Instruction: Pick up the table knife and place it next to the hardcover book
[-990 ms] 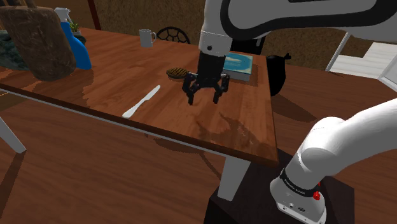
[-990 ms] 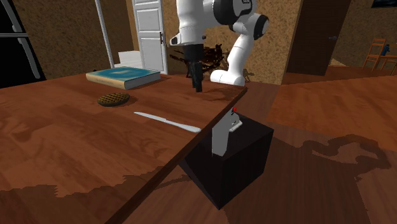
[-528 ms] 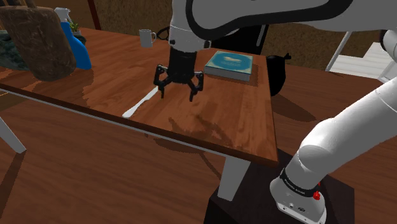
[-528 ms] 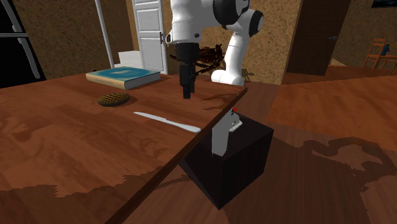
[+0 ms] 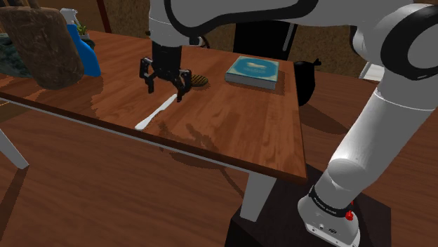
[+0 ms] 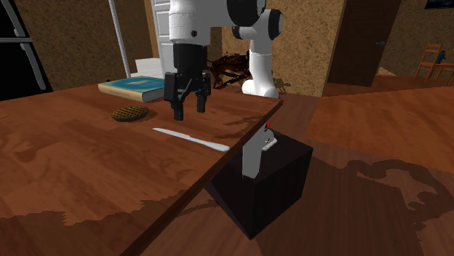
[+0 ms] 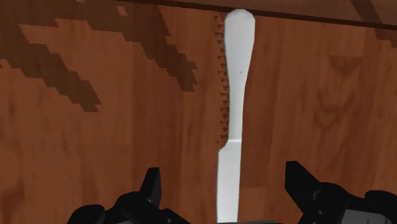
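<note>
The pale table knife (image 5: 156,113) (image 6: 190,138) lies flat on the brown wooden table (image 5: 239,126) (image 6: 65,160), close to its front edge. My gripper (image 5: 165,91) (image 6: 188,113) hangs open just above the end of the knife farther from that edge, touching nothing. In the wrist view the knife (image 7: 232,108) runs lengthwise through the gap between the fingers of the gripper (image 7: 224,175), its rounded end pointing toward the table edge. The hardcover book (image 5: 253,71) (image 6: 142,87), with a blue-green cover, lies flat farther back on the table.
A small brown round ridged thing (image 5: 198,80) (image 6: 129,113) lies between knife and book. A blue spray bottle (image 5: 84,49) and a big brown object (image 5: 42,45) stand at the shoulder view's left. The black stand (image 6: 269,174) sits beside the table.
The arm has swung from near the book across the table to the shoulder view's left and now hangs over the knife. The gripper stayed open. Knife and book have not moved.
</note>
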Tool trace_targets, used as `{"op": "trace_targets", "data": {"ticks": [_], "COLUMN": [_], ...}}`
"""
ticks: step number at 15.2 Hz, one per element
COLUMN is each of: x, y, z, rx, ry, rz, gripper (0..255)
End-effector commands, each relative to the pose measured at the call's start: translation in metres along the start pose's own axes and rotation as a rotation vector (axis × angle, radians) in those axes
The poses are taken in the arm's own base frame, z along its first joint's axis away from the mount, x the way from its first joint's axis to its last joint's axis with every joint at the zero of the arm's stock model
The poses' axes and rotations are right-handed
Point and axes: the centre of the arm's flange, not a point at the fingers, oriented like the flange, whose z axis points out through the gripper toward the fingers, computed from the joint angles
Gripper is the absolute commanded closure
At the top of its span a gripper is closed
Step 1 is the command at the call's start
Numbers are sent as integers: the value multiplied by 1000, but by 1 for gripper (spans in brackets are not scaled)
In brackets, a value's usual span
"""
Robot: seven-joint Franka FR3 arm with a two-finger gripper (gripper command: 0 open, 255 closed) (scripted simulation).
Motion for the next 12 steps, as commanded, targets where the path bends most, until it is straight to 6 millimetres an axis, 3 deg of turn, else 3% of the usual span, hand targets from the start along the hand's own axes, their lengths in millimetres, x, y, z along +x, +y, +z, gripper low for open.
{"op": "trace_targets", "data": {"ticks": [1, 7, 12], "x": [4, 4, 4], "y": [-11, -11, -11], "z": [8, 39, 42], "rx": [5, 5, 5], "ry": [11, 11, 11], "rz": [47, 47, 47], "gripper": [0, 0, 0]}}
